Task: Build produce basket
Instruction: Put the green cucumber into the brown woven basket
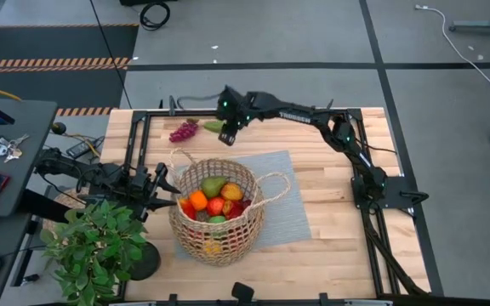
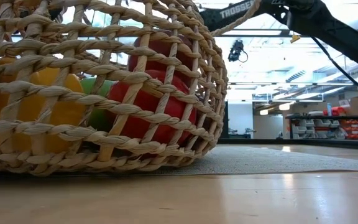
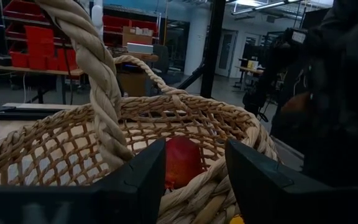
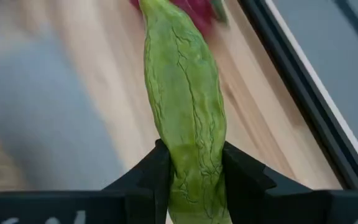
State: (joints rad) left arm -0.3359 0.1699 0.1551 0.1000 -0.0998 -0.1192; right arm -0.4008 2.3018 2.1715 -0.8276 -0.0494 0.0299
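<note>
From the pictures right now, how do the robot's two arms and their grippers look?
Both arms are dark, slim and jointed. The right arm bears white TROSSEN lettering and small green lights; black cables run along it. The left gripper and right gripper have broad, black, angular fingers.

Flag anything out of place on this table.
Only the grape bunch lies loose on the bare wood, apart from the basket. The right gripper holds a green vegetable nearby. Nothing spilled or damaged.

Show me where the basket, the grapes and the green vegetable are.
basket (image 1: 190, 242): high view, woven side wall.
grapes (image 1: 182, 131): high view, middle of bunch.
green vegetable (image 4: 188, 106): right wrist view, middle of body.
</note>
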